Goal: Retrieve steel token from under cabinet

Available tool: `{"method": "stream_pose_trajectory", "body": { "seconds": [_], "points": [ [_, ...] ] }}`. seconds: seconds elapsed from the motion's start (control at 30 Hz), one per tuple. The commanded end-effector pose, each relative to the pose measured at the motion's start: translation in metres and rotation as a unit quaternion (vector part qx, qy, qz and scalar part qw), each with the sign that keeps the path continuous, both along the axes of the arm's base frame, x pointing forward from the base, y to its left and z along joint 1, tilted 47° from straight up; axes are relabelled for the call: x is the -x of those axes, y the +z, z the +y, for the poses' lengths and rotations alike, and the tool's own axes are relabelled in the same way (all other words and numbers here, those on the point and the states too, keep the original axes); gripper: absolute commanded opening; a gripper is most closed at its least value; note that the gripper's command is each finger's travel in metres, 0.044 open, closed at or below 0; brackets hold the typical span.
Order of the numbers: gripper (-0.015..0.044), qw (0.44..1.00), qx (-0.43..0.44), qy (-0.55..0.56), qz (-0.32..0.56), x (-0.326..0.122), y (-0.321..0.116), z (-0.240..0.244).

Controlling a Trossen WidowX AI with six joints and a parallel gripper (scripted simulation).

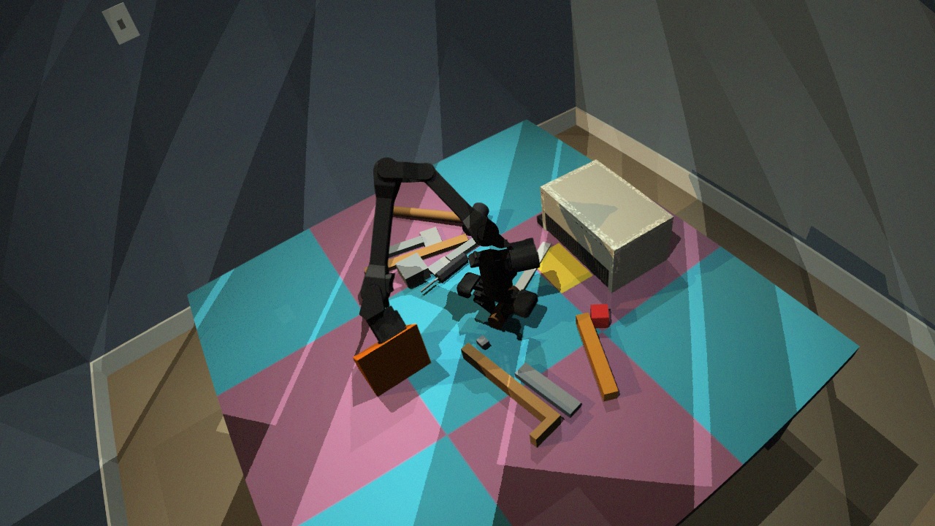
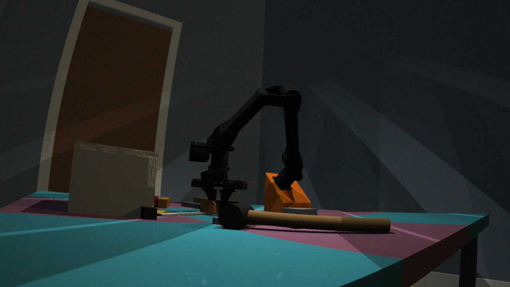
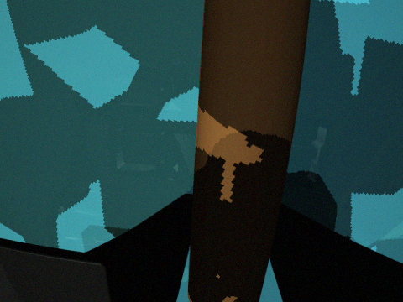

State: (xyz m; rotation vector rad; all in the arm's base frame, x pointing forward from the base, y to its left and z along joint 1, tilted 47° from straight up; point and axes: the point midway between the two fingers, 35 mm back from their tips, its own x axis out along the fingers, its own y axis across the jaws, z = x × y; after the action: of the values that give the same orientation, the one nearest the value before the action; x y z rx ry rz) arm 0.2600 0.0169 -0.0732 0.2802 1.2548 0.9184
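My gripper (image 1: 498, 311) (image 2: 218, 203) (image 3: 227, 206) is shut on the round brown handle (image 3: 252, 84) (image 2: 207, 207) of a tool and points down, low over the table left of the marked area. The tool's long thin pale blade (image 1: 527, 277) (image 2: 181, 214) reaches toward the cabinet, low along the table; its tip is beside the yellow marked area's left edge. The yellow marked area (image 1: 565, 269) lies before the cabinet (image 1: 604, 209) (image 2: 110, 181). I cannot make out the steel token in any view; the cabinet's vent slots are dark.
A black block (image 2: 149, 213) sits at the cabinet's left front corner. A red cube (image 1: 599, 315) and an orange bar (image 1: 596, 356) are right of my gripper. An L-shaped stick (image 1: 500, 374), grey bar (image 1: 548, 390) and small grey cube (image 1: 482, 341) lie nearer. A mallet (image 2: 303, 219) lies behind.
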Motion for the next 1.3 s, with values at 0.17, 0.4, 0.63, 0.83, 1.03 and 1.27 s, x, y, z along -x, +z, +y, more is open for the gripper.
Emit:
{"method": "stream_pose_trajectory", "body": {
  "seconds": [0.17,0.4,0.63,0.83,1.03,1.27],
  "points": [
    [0.0000,1.000,0.001,-0.003,-0.001,0.000,-0.007,-0.010],
    [0.0000,1.000,0.002,-0.003,-0.001,0.002,-0.013,-0.015],
    [0.0000,1.000,0.002,-0.003,-0.001,0.007,-0.020,-0.021],
    [0.0000,1.000,0.002,-0.003,-0.001,0.011,-0.025,-0.026],
    [0.0000,1.000,0.003,-0.003,-0.001,0.015,-0.030,-0.032],
    [0.0000,1.000,0.003,-0.003,-0.001,0.020,-0.037,-0.038]
  ]
}}
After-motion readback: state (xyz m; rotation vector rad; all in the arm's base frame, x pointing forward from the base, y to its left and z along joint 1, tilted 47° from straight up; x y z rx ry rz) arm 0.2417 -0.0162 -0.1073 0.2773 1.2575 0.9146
